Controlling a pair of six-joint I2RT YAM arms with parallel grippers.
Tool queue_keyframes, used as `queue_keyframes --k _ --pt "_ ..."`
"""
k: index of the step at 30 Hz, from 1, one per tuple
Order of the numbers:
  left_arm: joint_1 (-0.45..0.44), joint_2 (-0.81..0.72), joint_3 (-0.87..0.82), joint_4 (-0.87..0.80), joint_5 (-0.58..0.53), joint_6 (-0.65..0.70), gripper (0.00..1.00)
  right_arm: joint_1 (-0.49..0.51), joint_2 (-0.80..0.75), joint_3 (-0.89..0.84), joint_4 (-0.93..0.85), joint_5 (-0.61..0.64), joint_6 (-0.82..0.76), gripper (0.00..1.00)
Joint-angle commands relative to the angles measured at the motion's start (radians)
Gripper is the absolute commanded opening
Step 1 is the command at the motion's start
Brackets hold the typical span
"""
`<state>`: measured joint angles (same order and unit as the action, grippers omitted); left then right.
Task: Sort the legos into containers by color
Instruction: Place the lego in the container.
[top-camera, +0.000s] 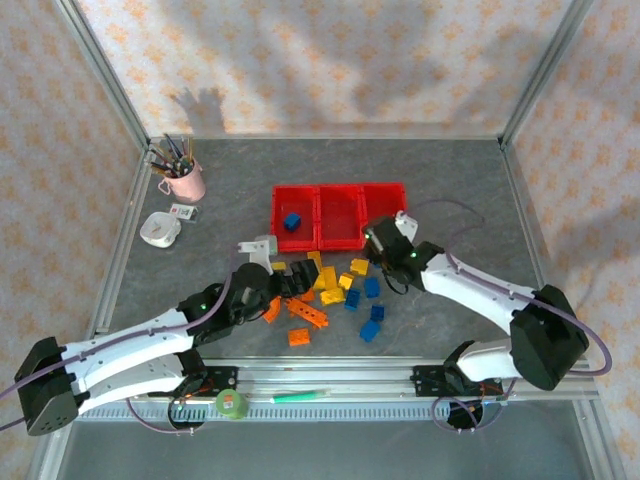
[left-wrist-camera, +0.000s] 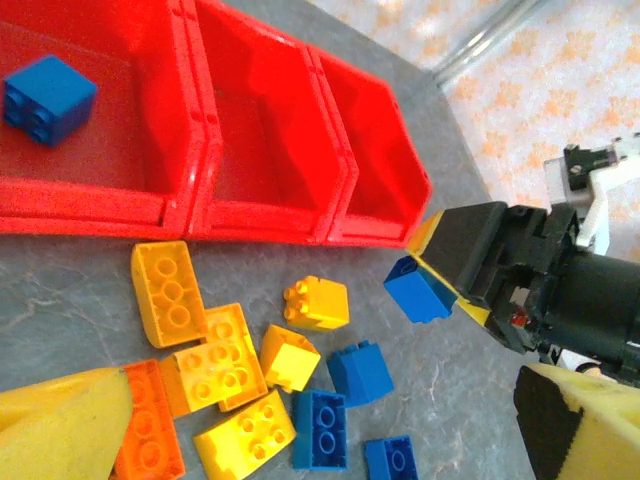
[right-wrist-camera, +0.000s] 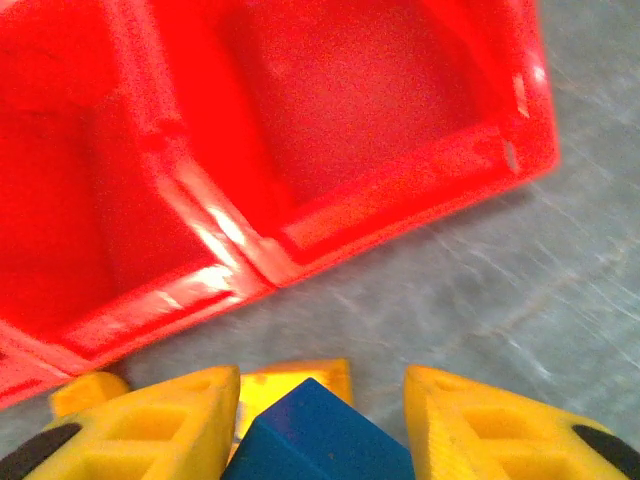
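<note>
Three joined red containers (top-camera: 340, 190) stand at mid table; the left one holds a blue lego (top-camera: 291, 221), also seen in the left wrist view (left-wrist-camera: 48, 97). Loose yellow (left-wrist-camera: 168, 290), orange (left-wrist-camera: 150, 440) and blue (left-wrist-camera: 360, 372) legos lie in front of them. My right gripper (top-camera: 380, 245) is by the right container's near corner (left-wrist-camera: 375, 230), shut on a tilted blue lego (left-wrist-camera: 418, 290) (right-wrist-camera: 315, 440) that sits between its yellow fingers (right-wrist-camera: 150, 430). A yellow lego (right-wrist-camera: 295, 380) lies beneath it. My left gripper (left-wrist-camera: 320, 430) hangs open over the pile, nothing between its fingers.
A pink cup of pens (top-camera: 183, 178) and a small white object (top-camera: 160, 230) stand at the back left. A green tape roll (top-camera: 232, 404) and a green pen (top-camera: 300, 396) lie on the front rail. Metal frame posts (top-camera: 530, 70) border the table.
</note>
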<state>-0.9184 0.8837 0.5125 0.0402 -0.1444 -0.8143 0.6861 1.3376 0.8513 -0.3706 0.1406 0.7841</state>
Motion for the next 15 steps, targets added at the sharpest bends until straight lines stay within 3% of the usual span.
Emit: queue_keyframes --k 1,6,15 --pt "0.0 -0.05 0.027 -0.091 -0.088 0.007 0.99 -0.003 0.049 0.058 -0.03 -0.015 -0.067 0.43" --pt "0.012 -0.103 0.024 -0.153 -0.135 0.0 0.99 0.02 0.132 0.133 0.009 -0.066 -0.096 0.42" --pt "0.069 -0.183 0.024 -0.261 -0.176 -0.022 0.99 0.082 0.349 0.427 0.004 -0.084 -0.122 0.41"
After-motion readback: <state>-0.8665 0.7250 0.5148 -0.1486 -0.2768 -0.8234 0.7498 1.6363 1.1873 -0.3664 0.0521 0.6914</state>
